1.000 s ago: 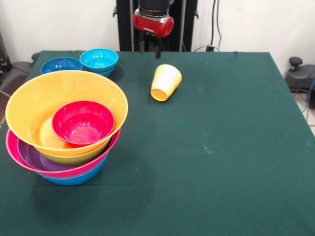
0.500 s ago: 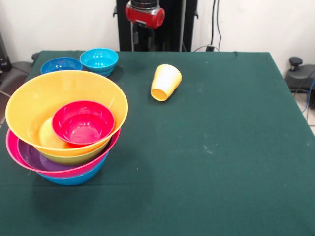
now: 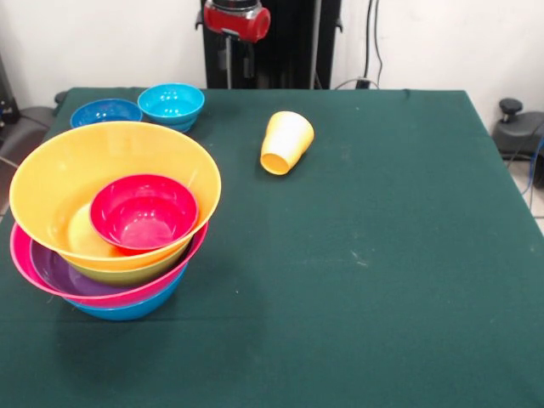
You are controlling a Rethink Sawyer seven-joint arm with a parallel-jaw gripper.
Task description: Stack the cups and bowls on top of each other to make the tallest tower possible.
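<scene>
The tower stands at the left: a blue bowl (image 3: 127, 308) at the bottom, then pink (image 3: 20, 253), purple (image 3: 56, 270), green (image 3: 127, 274) and a large orange bowl (image 3: 51, 174), with a small red bowl (image 3: 143, 212) resting tilted inside the orange one. A yellow-orange cup (image 3: 286, 142) lies on its side near the table's far middle. A dark blue bowl (image 3: 105, 112) and a light blue bowl (image 3: 171, 103) sit upright, side by side, at the far left. My gripper (image 3: 238, 49) is raised at the top edge against the black pedestal, holding nothing. The red cup is out of view.
The green table cloth (image 3: 382, 280) covers the whole table. A black device (image 3: 515, 127) stands off the table's right edge, and dark gear (image 3: 21, 123) sits off the left edge. Cables hang on the wall behind the pedestal.
My gripper has drawn back toward the pedestal, shifting left in the picture, away from the yellow-orange cup. The cup and bowls have not moved.
</scene>
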